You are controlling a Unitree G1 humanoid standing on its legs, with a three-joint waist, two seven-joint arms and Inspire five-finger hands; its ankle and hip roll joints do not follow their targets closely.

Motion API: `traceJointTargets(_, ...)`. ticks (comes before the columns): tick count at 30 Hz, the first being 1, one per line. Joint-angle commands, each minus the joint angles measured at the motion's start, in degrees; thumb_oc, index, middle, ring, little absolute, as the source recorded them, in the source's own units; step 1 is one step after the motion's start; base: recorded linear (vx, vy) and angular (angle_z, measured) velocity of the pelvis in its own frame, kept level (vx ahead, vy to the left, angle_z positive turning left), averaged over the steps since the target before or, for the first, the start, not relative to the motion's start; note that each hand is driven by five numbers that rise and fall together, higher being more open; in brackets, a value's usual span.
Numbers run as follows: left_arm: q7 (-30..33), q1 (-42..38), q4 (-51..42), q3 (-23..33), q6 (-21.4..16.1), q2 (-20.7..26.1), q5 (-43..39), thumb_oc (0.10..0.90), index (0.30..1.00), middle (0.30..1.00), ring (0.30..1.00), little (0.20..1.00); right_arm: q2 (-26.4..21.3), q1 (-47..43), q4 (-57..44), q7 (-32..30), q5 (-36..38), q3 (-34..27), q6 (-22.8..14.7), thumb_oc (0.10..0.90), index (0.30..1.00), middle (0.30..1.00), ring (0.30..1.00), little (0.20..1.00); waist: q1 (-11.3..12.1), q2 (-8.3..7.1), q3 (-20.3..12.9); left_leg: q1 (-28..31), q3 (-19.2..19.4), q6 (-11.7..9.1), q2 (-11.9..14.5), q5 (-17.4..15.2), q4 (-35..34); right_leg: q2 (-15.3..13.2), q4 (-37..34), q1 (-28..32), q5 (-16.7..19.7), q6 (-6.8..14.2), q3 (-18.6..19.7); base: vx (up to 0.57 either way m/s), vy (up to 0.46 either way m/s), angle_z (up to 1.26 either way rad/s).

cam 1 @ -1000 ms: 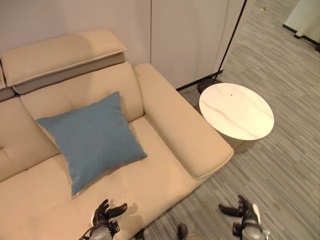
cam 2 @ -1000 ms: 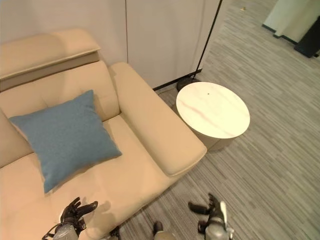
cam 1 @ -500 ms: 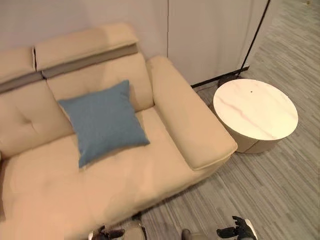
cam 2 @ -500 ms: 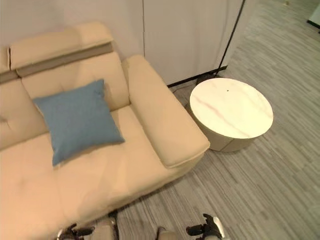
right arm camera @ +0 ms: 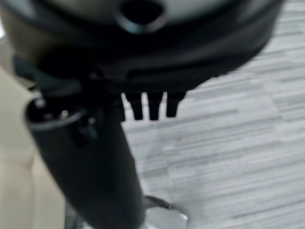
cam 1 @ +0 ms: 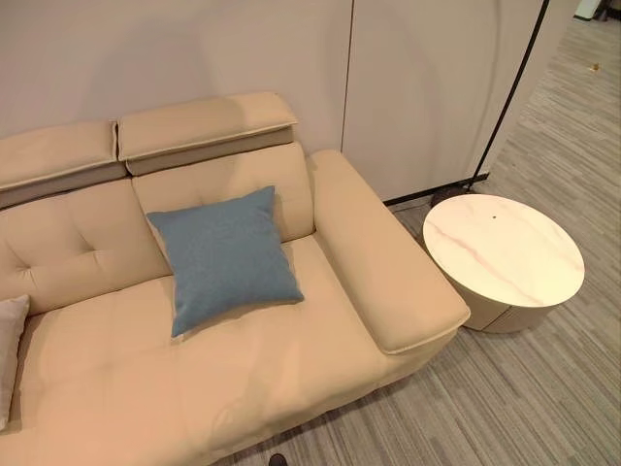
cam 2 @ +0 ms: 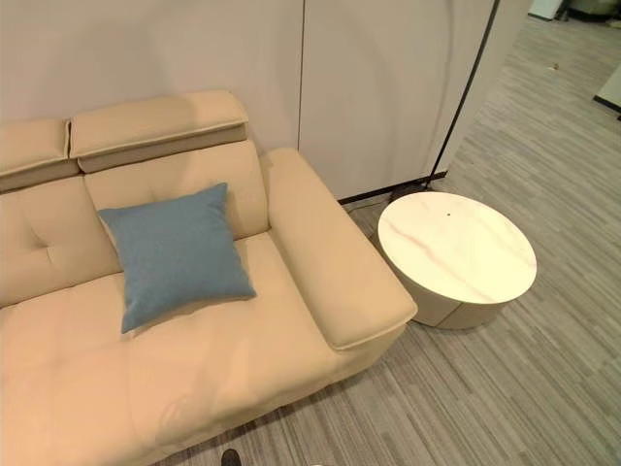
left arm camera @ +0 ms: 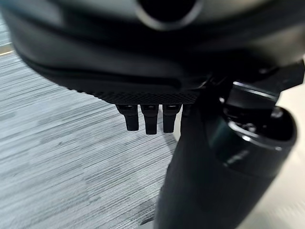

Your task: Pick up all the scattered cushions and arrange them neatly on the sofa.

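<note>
From the left eye I see a blue cushion [cam 1: 229, 257] leaning on the sofa [cam 1: 291, 359] backrest, near its right arm, and a pale cushion [cam 1: 10, 354] at the seat's left edge. In each wrist view, my left hand [left arm camera: 148, 117] and right hand [right arm camera: 150, 106] hang empty above carpet [right arm camera: 228, 143], fingers straight.

Beige sofa [cam 1: 291, 359], tufted back. Blue cushion [cam 1: 229, 256], plain. Pale grey cushion [cam 1: 10, 349] at sofa edge. White round surface [cam 1: 503, 249], faint brown veining. Grey striped carpet [cam 1: 524, 398]. Dark hands [left arm camera: 157, 71].
</note>
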Motion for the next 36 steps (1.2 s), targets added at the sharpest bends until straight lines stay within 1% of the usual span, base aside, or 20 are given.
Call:
traceJointTargets(1, -0.62, -1.24, 0.25, -0.33, -0.74, 0.24, 3.13, 0.800, 0.900, 0.900, 0.900, 0.900, -2.14, -2.78, -0.22, -1.01, -3.54, 1.94, 0.09, 0.800, 0.900, 0.900, 0.900, 0.900, 1.32, 0.28, 3.42, 5.54, -2.03, 2.73, -2.40, -11.90, 3.20, 1.45, 2.66, -5.38, 6.62, 1.31, 0.00, -0.14, 0.112, 0.14)
traceJointTargets(3, -1.06, -1.30, 0.01, -0.88, -0.88, 1.39, 3.90, 0.800, 0.900, 0.900, 0.900, 0.900, -1.77, -4.04, -1.37, -0.48, -4.56, 3.41, 0.01, 0.800, 0.900, 0.900, 0.900, 0.900, 1.59, 0.34, 5.02, 5.35, -3.82, 3.23, -2.63, -11.43, 3.63, 0.36, 7.75, -7.40, 8.41, 2.51, 1.45, -0.15, 0.041, 0.23)
traceJointTargets(5, -0.70, -1.72, -0.01, -1.40, -0.95, 2.29, 4.71, 0.800, 0.900, 0.900, 0.900, 0.900, -1.40, -4.30, -2.27, -0.46, -4.81, 3.96, -0.32, 0.800, 0.900, 0.900, 0.900, 0.900, 1.47, 0.46, 5.65, 4.24, -6.69, 3.35, -3.14, -11.01, 4.84, 0.85, 8.83, -8.31, 9.24, 2.81, 6.12, -0.13, -0.056, 0.51)
traceJointTargets(10, 0.57, -5.42, -1.83, -3.36, -2.12, 3.15, 5.11, 0.800, 0.900, 0.900, 0.900, 0.900, -0.32, -5.05, -2.90, -0.96, -4.69, 4.38, -0.59, 0.800, 0.900, 0.900, 0.900, 0.900, 1.79, -0.78, 4.57, 0.03, -16.47, 1.36, -4.81, -9.55, 6.76, 0.20, 2.86, -3.11, 7.57, 2.74, 15.96, -0.06, -0.189, 1.33)
traceJointTargets(12, 0.89, -6.20, -2.38, -2.35, -2.27, 3.22, 3.14, 0.800, 0.900, 0.900, 0.900, 0.900, -0.06, -6.38, -3.27, -0.89, -6.01, 6.11, -0.38, 0.800, 0.900, 0.900, 0.900, 0.900, 2.62, -1.62, 4.10, -1.61, -19.19, 0.25, -4.75, -8.54, 7.26, 1.72, 0.50, -0.99, 5.60, 2.46, 19.44, -0.08, -0.276, 1.34)
traceJointTargets(13, 0.82, -6.87, -2.60, -1.92, -2.44, 3.31, 1.98, 0.800, 0.900, 0.900, 0.900, 0.900, -0.05, -7.66, -4.14, -0.77, -7.33, 7.97, -0.34, 0.800, 0.900, 0.900, 0.900, 0.900, 4.24, -2.58, 3.83, -3.81, -21.62, -0.63, -4.97, -7.72, 8.24, 2.26, -3.03, 0.49, 3.30, 1.62, 17.93, -0.09, -0.222, 1.05)
traceJointTargets(15, 1.12, -7.16, -2.83, -2.53, -2.62, 3.17, 2.11, 0.800, 0.900, 0.900, 0.900, 0.900, -0.04, -8.41, -4.56, -1.22, -7.93, 9.02, -0.49, 0.800, 0.900, 0.900, 0.900, 0.900, 4.59, -2.91, 4.02, -4.97, -22.80, -1.39, -4.68, -6.85, 8.47, 2.97, -4.64, 1.15, 2.66, 1.03, 16.59, -0.11, -0.243, 1.11)
traceJointTargets(18, 1.16, -7.37, -4.37, -3.23, -3.79, 2.47, 0.22, 0.800, 0.900, 0.900, 0.900, 0.900, -0.44, -9.91, -5.56, -2.08, -10.25, 11.94, -1.20, 0.800, 0.900, 0.900, 0.900, 0.900, 6.66, -3.27, 5.20, -8.05, -26.84, -3.82, -3.32, -3.14, 7.48, 5.57, -7.92, 1.21, 2.83, -0.29, 12.62, -0.20, -0.296, 1.18)
traceJointTargets(19, 0.84, -8.32, -5.40, -3.58, -4.21, 1.63, -1.76, 0.800, 0.900, 0.900, 0.900, 0.900, -0.99, -10.51, -5.94, -2.46, -10.61, 12.45, -1.11, 0.800, 0.900, 0.900, 0.900, 0.900, 7.24, -3.37, 7.22, -11.56, -27.60, -4.25, -4.15, -0.84, 8.20, 5.89, -8.56, 0.58, 3.09, -0.47, 9.35, -0.25, -0.183, 0.99)
traceJointTargets(20, 0.84, -8.32, -5.40, -3.58, -4.21, 1.63, -1.76, 0.800, 0.900, 0.900, 0.900, 0.900, -0.99, -10.51, -5.94, -2.46, -10.61, 12.45, -1.11, 0.800, 0.900, 0.900, 0.900, 0.900, 7.21, -3.36, 7.17, -11.61, -27.63, -4.26, -4.15, -0.84, 8.20, 5.89, -8.56, 0.54, 3.10, -0.47, 9.32, -0.31, -0.140, 1.13)
traceJointTargets(21, 1.59, -8.36, -5.49, -3.83, -4.39, 0.95, -2.17, 0.800, 0.900, 0.900, 0.900, 0.900, -1.15, -10.03, -5.82, -2.25, -10.65, 12.34, -1.05, 0.800, 0.900, 0.900, 0.900, 0.900, 7.06, -3.40, 8.02, -13.02, -24.22, -3.02, -4.03, -0.54, 8.26, 5.58, -8.43, 0.22, 3.26, -0.58, 6.82, -0.21, -0.052, 1.08)
traceJointTargets(22, 1.29, -8.09, -5.60, -3.42, -4.35, 0.37, -2.23, 0.800, 0.900, 0.900, 0.900, 0.900, -1.23, -9.27, -5.45, -1.92, -11.35, 12.41, -0.60, 0.800, 0.900, 0.900, 0.900, 0.900, 6.79, -3.65, 8.13, -13.82, -16.25, -2.00, -2.40, -1.36, 8.88, 4.81, -8.80, -0.11, 3.82, -0.42, 4.80, -0.32, -0.059, 1.56)
traceJointTargets(23, -0.09, -7.13, -5.43, -2.78, -4.46, 0.44, -2.31, 0.800, 0.900, 0.900, 0.900, 0.900, -0.74, -7.91, -4.05, -1.71, -12.50, 12.82, -0.23, 0.800, 0.900, 0.900, 0.900, 0.900, 6.87, -3.92, 8.10, -13.00, -8.72, -1.68, -0.99, -3.73, 11.14, 3.55, -9.54, 0.01, 4.25, -0.67, 0.99, -0.21, -0.014, 1.61)
traceJointTargets(24, -0.09, -7.14, -5.43, -2.77, -4.45, 0.43, -2.31, 0.800, 0.900, 0.900, 0.900, 0.900, -0.74, -7.92, -4.04, -1.71, -12.50, 12.82, -0.24, 0.800, 0.900, 0.900, 0.900, 0.900, 6.80, -3.86, 7.93, -13.22, -8.80, -1.69, -0.96, -3.63, 11.11, 3.59, -9.60, -0.16, 4.36, -0.68, 0.92, -0.19, 0.008, 1.57)
traceJointTargets(25, -0.66, -6.48, -4.87, -2.05, -4.52, 0.31, -2.58, 0.800, 0.900, 0.900, 0.900, 0.900, -0.36, -7.06, -3.04, -1.39, -12.89, 12.52, -0.09, 0.800, 0.900, 0.900, 0.900, 0.900, 6.57, -4.31, 7.57, -11.19, -5.84, -1.44, -0.67, -6.19, 12.49, 2.30, -9.79, -0.29, 4.65, -1.23, -2.05, -0.12, 0.016, 1.08)
traceJointTargets(27, -0.77, -6.12, -4.31, -1.40, -4.41, -0.03, -3.20, 0.800, 0.900, 0.900, 0.900, 0.900, -0.27, -5.88, -2.49, -1.39, -11.88, 10.94, -0.09, 0.800, 0.900, 0.900, 0.900, 0.900, 5.62, -4.86, 6.93, -8.73, -1.63, -1.39, 1.70, -10.54, 14.99, 0.78, -10.26, 0.33, 4.05, -1.23, -6.07, -0.06, 0.016, 1.19)
traceJointTargets(29, -1.07, -5.98, -4.16, -1.50, -4.38, -0.31, -2.57, 0.800, 0.900, 0.900, 0.900, 0.900, -0.01, -5.14, -1.91, -1.63, -8.97, 8.19, -0.20, 0.800, 0.900, 0.900, 0.900, 0.900, 4.50, -4.67, 6.16, -5.69, 2.26, -1.62, 4.20, -11.94, 14.22, -0.16, -10.77, 0.87, 4.68, -0.93, -9.22, -0.01, 0.081, 1.59)
traceJointTargets(30, -1.07, -5.96, -4.16, -1.52, -4.38, -0.32, -2.57, 0.800, 0.900, 0.900, 0.900, 0.900, -0.02, -5.13, -1.90, -1.63, -8.95, 8.19, -0.21, 0.800, 0.900, 0.900, 0.900, 0.900, 4.49, -4.66, 6.23, -5.56, 2.24, -1.63, 4.19, -11.92, 14.13, -0.16, -10.80, 0.98, 4.69, -0.91, -9.25, 0.03, 0.111, 0.94)
traceJointTargets(32, -1.70, -4.81, -3.28, -1.78, -4.08, -0.60, -1.24, 0.800, 0.900, 0.900, 0.900, 0.900, 0.46, -3.98, -1.54, -1.27, -6.42, 5.79, -0.43, 0.800, 0.900, 0.900, 0.900, 0.900, 3.53, -3.60, 4.69, -0.02, 4.27, -2.35, 4.65, -11.17, 7.28, -0.20, -10.96, 1.87, 4.85, -0.18, -11.21, 0.10, 0.141, 0.75)
traceJointTargets(36, -2.75, -3.86, -2.08, -2.18, -3.64, -0.14, 1.03, 0.800, 0.900, 0.900, 0.900, 0.900, 0.82, -4.21, -2.36, -0.59, -5.39, 5.84, -0.84, 0.800, 0.900, 0.900, 0.900, 0.900, 3.85, -3.05, 3.79, 2.00, 2.39, -1.93, 2.46, -10.16, 2.74, -1.34, -10.52, 2.41, 6.51, 0.88, -11.93, 0.06, 0.218, 0.66)
